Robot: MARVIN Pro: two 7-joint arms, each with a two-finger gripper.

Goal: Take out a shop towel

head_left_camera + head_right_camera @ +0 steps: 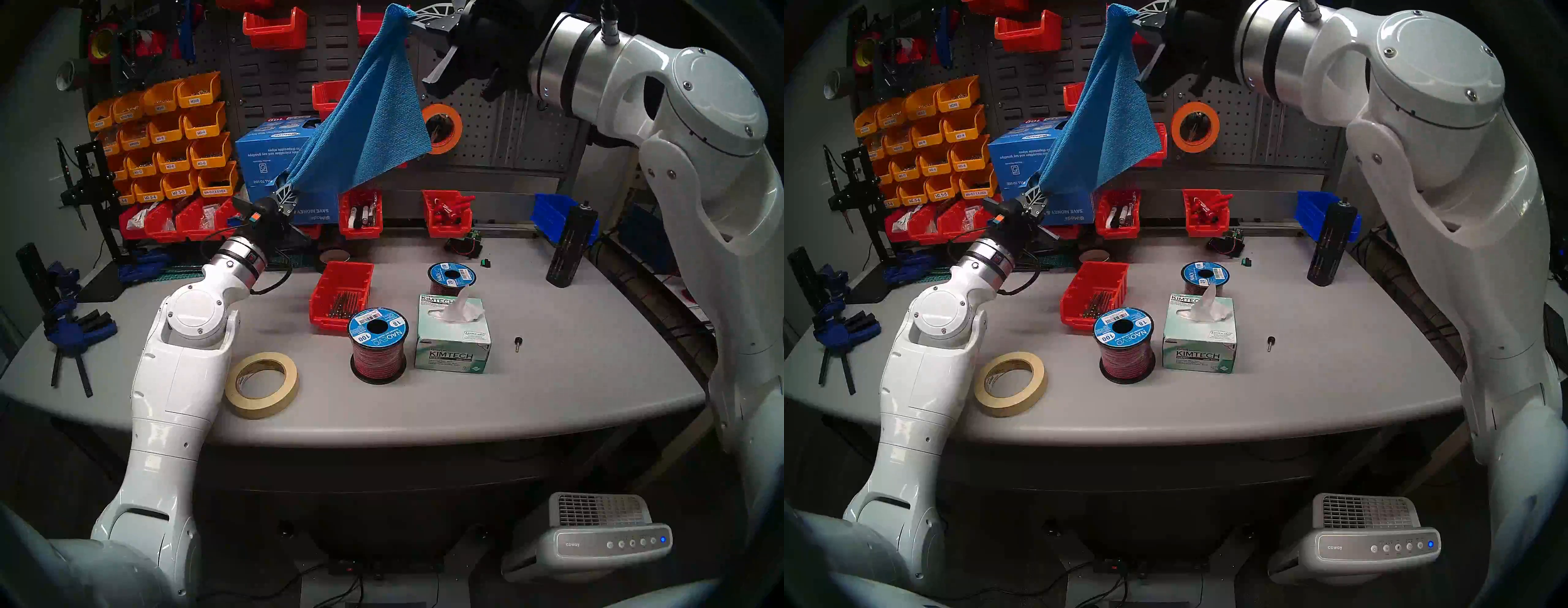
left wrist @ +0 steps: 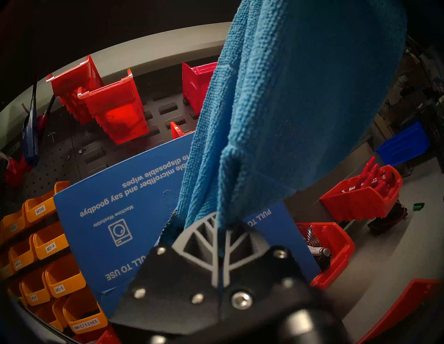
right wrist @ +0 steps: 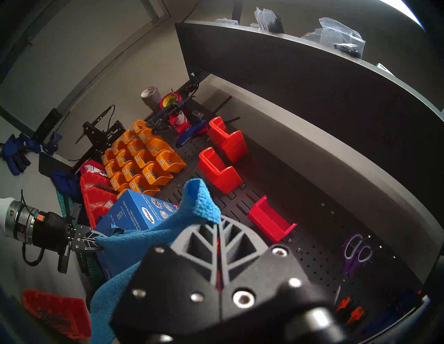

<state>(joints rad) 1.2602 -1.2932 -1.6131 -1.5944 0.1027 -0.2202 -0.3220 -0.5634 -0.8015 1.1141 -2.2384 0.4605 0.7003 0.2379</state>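
Nearest, on the tabletop: a roll of masking tape, two wire spools, a Kimtech tissue box and a red bin, all untouched and well below the action.

Farther back, left end effector pressed together on a low corner of the shop towel, just in front of the blue carton at the pegboard.

Highest, right end effector pinching the opposite top corner, a tuft of cloth poking past the fingertips in the right wrist view. Towel stretched diagonally in the air between both grips, its free part draping down over the carton's face and apparently clear of the opening, though the left wrist view leaves contact at the torn edge uncertain.

Risks, as a judgement: more pull apart could drag the thin pinch out of one grip and drop the limp cloth onto the bins behind; a snag on the torn opening could tip or drag the light carton; the raised right arm sits near the hanging red bins and shelf, so a careless swing could strike them.
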